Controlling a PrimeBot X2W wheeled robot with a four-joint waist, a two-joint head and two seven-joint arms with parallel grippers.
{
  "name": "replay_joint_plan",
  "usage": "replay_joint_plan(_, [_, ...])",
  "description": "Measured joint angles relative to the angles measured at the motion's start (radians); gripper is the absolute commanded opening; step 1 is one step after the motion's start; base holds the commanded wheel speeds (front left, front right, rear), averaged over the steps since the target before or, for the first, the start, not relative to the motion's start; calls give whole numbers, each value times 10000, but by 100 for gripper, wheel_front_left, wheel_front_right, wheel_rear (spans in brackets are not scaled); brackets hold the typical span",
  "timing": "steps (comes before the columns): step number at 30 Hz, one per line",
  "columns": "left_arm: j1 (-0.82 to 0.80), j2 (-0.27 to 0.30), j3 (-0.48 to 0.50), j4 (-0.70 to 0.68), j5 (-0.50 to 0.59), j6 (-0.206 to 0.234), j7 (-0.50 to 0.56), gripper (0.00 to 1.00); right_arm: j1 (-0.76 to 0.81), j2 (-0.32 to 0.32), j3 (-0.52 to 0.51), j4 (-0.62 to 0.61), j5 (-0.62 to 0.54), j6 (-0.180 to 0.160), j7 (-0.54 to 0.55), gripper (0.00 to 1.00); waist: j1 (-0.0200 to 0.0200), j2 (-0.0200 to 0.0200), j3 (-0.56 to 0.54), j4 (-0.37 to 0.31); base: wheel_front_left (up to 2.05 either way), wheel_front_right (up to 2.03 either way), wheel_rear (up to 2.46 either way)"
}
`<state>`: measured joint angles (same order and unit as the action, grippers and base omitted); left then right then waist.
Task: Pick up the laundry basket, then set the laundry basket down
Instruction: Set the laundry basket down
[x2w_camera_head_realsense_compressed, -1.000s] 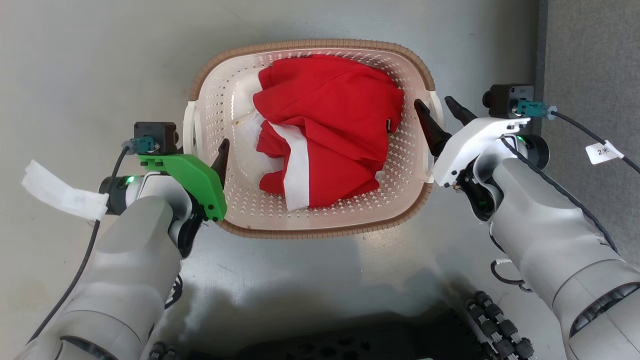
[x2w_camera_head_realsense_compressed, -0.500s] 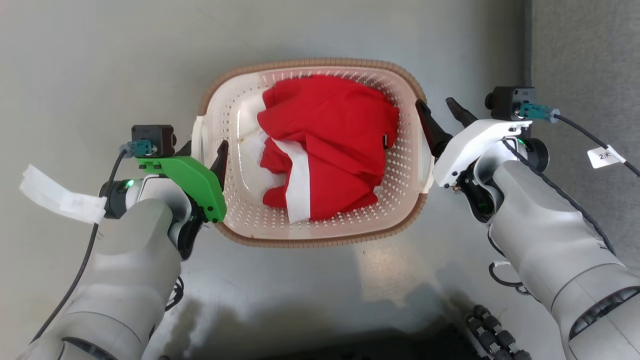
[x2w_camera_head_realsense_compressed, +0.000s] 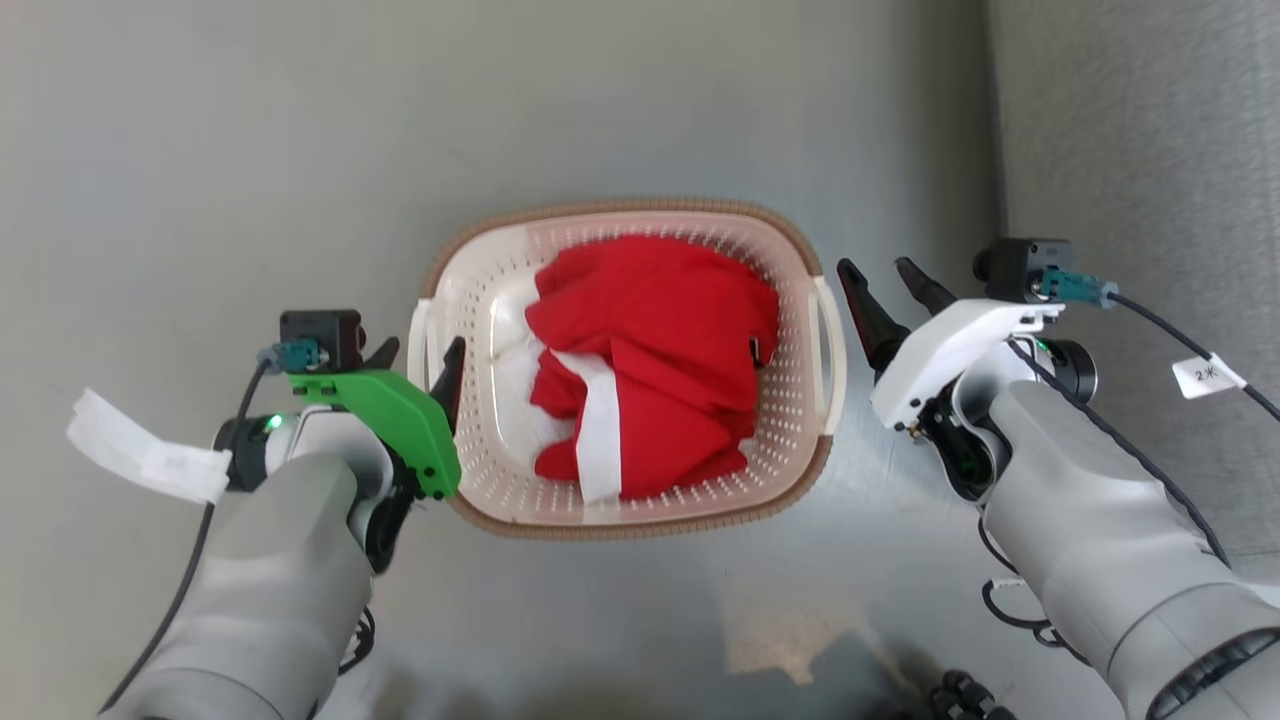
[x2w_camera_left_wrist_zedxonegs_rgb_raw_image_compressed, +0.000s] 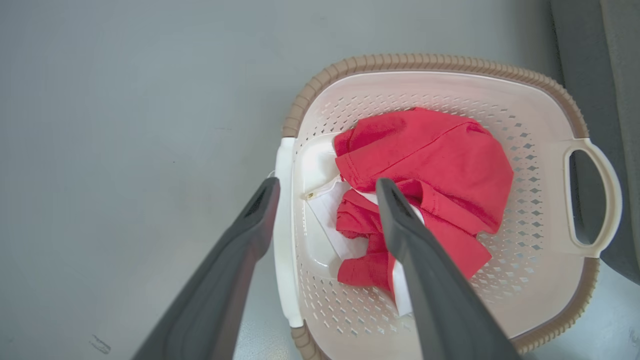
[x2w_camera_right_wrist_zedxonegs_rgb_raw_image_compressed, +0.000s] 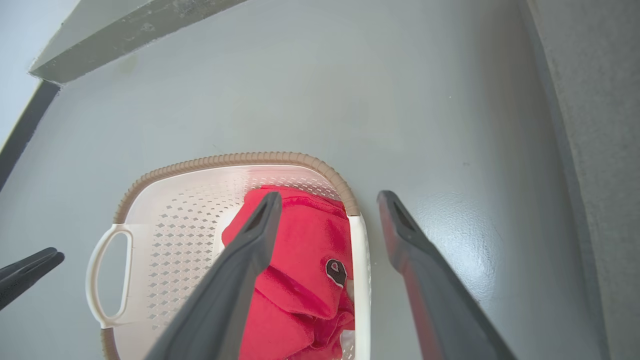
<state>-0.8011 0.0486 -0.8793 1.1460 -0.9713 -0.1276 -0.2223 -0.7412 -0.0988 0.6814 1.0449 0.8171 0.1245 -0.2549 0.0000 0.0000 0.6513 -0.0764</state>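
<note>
- The laundry basket (x2w_camera_head_realsense_compressed: 620, 208) stands on the grey floor (x2w_camera_head_realsense_compressed: 200, 150) between the two arms. Its left handle (x2w_camera_head_realsense_compressed: 416, 325) and right handle (x2w_camera_head_realsense_compressed: 836, 350) each face a gripper.
- In the basket lies a crumpled red garment (x2w_camera_head_realsense_compressed: 660, 330) with a white band. It fills the middle and right of the basket.
- A piece of white cloth (x2w_camera_head_realsense_compressed: 515, 375) shows from under the garment on the left side.
- The perforated bottom is bare along the near wall and at the left end.
- In the right wrist view a small dark badge (x2w_camera_right_wrist_zedxonegs_rgb_raw_image_compressed: 336, 270) shows on the red garment.
- The left gripper (x2w_camera_head_realsense_compressed: 423, 347) has its fingers spread and holds nothing.
- In the left wrist view the left handle lies between the two fingers. One finger is over the floor just outside the basket, and the other is over the inside, above the cloth. I cannot tell whether either finger touches the handle.
- The right gripper (x2w_camera_head_realsense_compressed: 874, 264) also has its fingers spread and is empty.
- In the head view its tips show just right of the right handle, apart from it.
- In the right wrist view one finger crosses over the basket's inside and the other over the floor, with the handle between them.
- A grey textured surface (x2w_camera_head_realsense_compressed: 1130, 150) rises to the right of the basket, with a strip of floor between them.
</note>
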Motion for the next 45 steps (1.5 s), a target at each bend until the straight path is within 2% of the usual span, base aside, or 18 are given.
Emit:
replay_joint_plan(12, [758, 35, -142, -644, -61, 0, -207, 100, 845, -322, -614, -997, -362, -2, 0, 100, 0, 0, -1651, -78, 0, 0, 0])
replay_joint_plan(19, [1247, 307, -140, -1049, -69, 0, -265, 100, 1456, -380, -1110, -1804, -709, -2, 2, 100, -1, 0, -2642, -101, 0, 0, 0])
replay_joint_plan(29, [1717, 640, 779, -2368, 259, 0, -265, 100, 2464, -748, -1906, -2959, -1603, -2, 2, 100, -1, 0, -4057, -33, 0, 0, 0])
replay_joint_plan(35, [2156, 1047, 1423, -3152, 823, -2, -265, 100, 2947, -903, -2479, -3797, -2161, -19, 0, 100, -1, 0, -4786, 41, 0, 0, 0])
replay_joint_plan(45, [2878, 1218, 2648, -4734, 1898, 213, -291, 100, 3748, -930, -3304, -5331, -3051, -222, 2, 100, -1, 0, -5534, 212, 0, 0, 0])
